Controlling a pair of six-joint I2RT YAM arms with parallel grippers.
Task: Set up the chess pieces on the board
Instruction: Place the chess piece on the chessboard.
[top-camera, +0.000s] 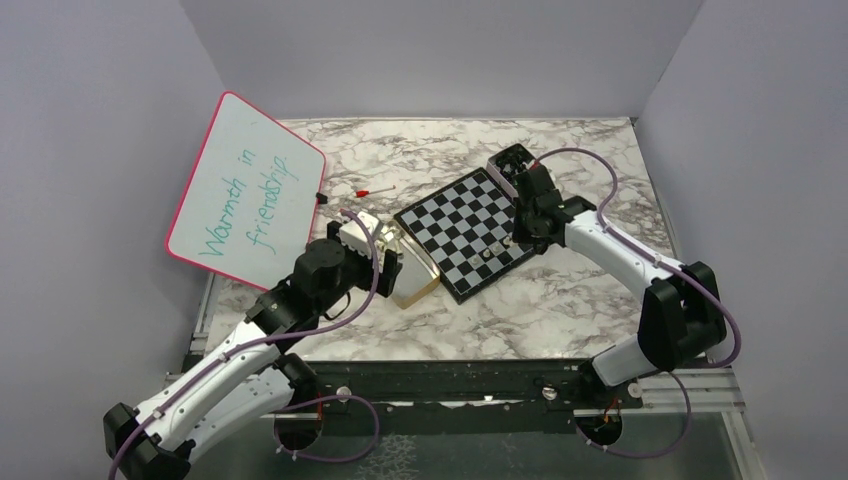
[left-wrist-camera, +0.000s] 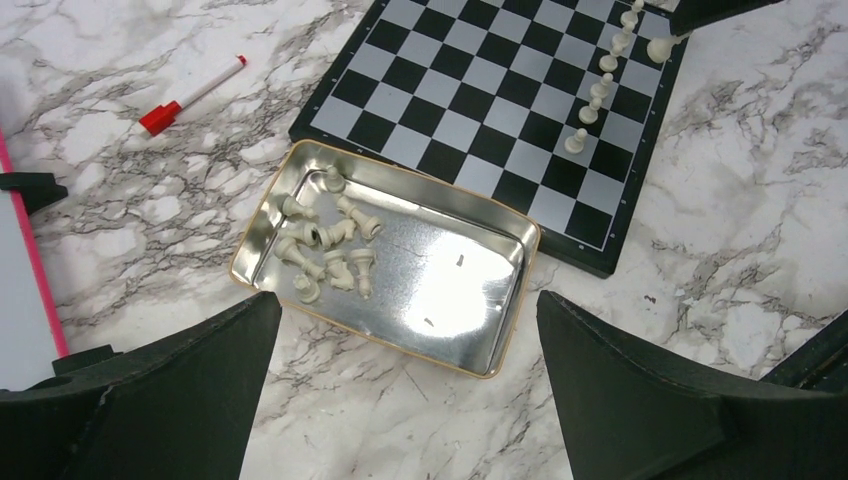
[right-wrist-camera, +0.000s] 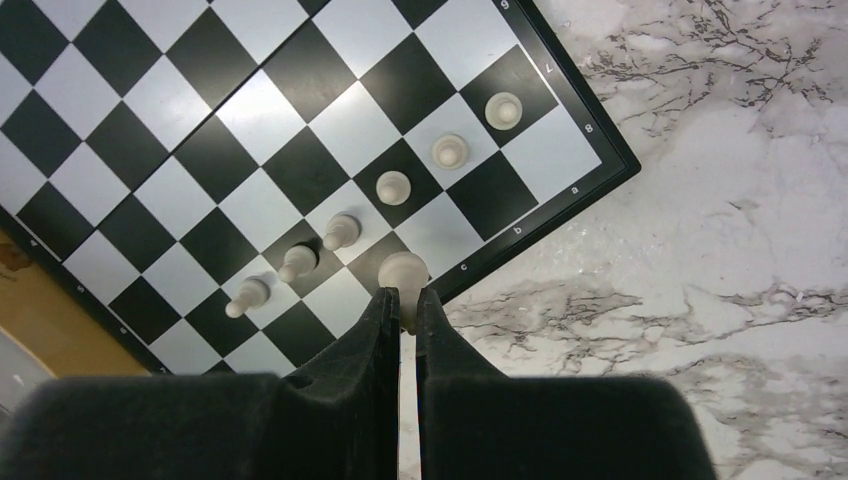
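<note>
Six pawns stand on your board, right pincer clamped on a bigger piece — left pincer gapes above the tin, plenty left inside.

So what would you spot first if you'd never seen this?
Probably the chequered board mid-table, with a row of little white pawns near one edge and the right gripper pinching a bigger white piece beside them. Then the pink-framed whiteboard on the left, and the shiny tin of loose pieces beside the board.
</note>
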